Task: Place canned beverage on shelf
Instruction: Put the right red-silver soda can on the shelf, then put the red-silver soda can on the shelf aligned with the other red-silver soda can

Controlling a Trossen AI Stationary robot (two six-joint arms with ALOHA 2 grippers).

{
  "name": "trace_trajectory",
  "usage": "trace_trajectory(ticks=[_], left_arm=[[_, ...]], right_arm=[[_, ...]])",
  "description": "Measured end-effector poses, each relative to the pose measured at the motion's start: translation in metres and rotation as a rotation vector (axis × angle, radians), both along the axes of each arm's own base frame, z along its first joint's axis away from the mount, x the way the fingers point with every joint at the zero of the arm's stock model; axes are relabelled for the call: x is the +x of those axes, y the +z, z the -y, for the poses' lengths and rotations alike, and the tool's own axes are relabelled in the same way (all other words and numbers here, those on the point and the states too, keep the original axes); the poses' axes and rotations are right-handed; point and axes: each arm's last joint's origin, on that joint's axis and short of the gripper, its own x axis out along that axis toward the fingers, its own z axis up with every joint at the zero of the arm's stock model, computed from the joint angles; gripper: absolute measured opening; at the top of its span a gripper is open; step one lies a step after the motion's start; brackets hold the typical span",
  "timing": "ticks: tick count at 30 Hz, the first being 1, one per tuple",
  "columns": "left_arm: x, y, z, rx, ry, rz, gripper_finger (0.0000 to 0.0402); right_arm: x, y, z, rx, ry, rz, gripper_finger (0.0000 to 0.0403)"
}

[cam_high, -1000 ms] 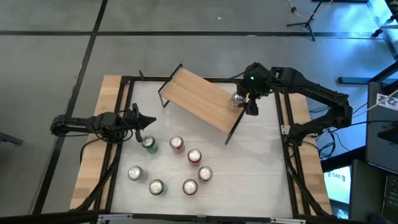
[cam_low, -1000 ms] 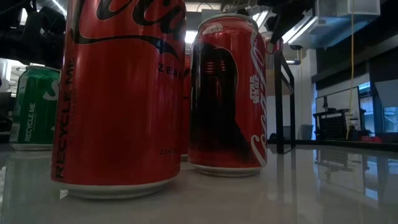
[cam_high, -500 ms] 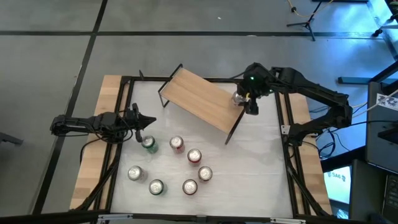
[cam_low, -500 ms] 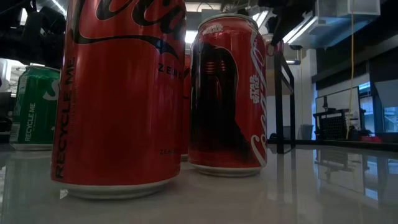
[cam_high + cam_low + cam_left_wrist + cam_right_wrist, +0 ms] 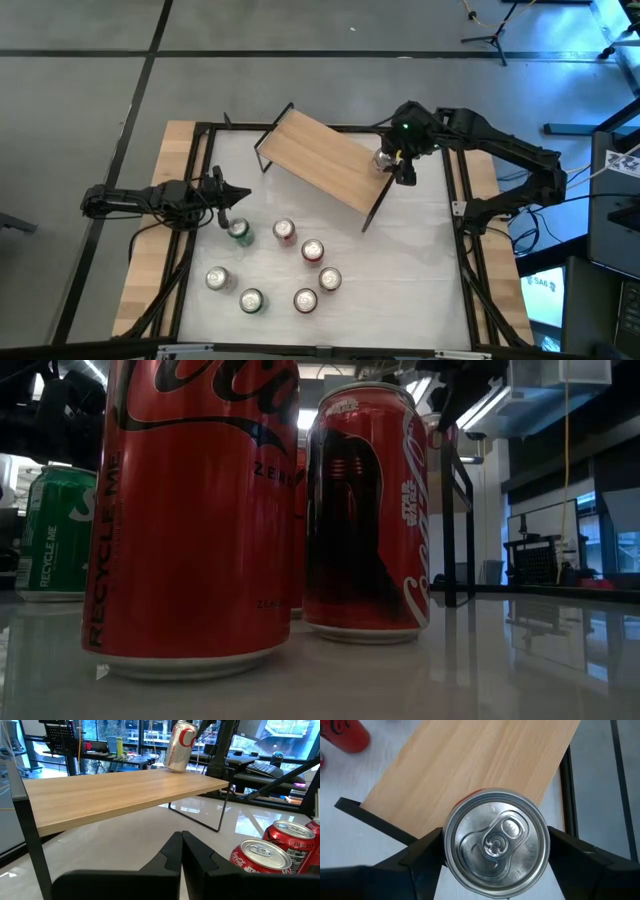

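The shelf (image 5: 325, 160), a light-wood board on thin black legs, stands askew at the table's far middle. My right gripper (image 5: 395, 165) is over the shelf's right end, shut on a silver-and-red can (image 5: 179, 746) whose top (image 5: 495, 837) faces the wrist camera. The can stands tilted at the board's far end in the left wrist view; whether its bottom touches the board I cannot tell. My left gripper (image 5: 235, 196) waits shut and level at the table's left, near a green can (image 5: 240, 232). My right gripper pinches the can between its two fingers, one on each side of the wall (image 5: 446, 851) just under the top rim. The fingers (image 5: 562, 850) come slanting down from above, from the table's right. The can sits tilted in the hold, top up.
Several cans stand upright on the white tabletop near the front: red ones (image 5: 284, 231) (image 5: 313, 250), more behind them (image 5: 305, 299) (image 5: 217, 278). Two red cans (image 5: 195, 510) (image 5: 365, 510) fill the low view. A black frame (image 5: 460, 200) edges the table.
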Motion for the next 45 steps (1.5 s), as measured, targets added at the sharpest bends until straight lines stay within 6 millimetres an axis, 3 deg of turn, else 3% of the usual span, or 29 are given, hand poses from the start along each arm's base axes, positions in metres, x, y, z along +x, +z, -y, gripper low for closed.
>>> trace_trajectory(ticks=[13,26,38,45], left_arm=[[0.0,0.0,0.0,0.0,0.0,0.0,0.0],[0.0,0.0,0.0,-0.001,-0.001,0.0,0.0],[0.0,0.0,0.0,-0.004,0.0,0.001,0.0],[0.0,0.0,0.0,-0.005,0.0,0.001,0.0]], right_arm=[[0.0,0.0,0.0,0.0,-0.001,0.0,0.0304],[0.006,-0.005,0.003,0.001,-0.005,-0.021,0.0389],[0.006,-0.005,0.004,-0.03,-0.022,-0.033,0.039],[0.004,0.021,0.003,-0.06,-0.025,0.051,0.039]])
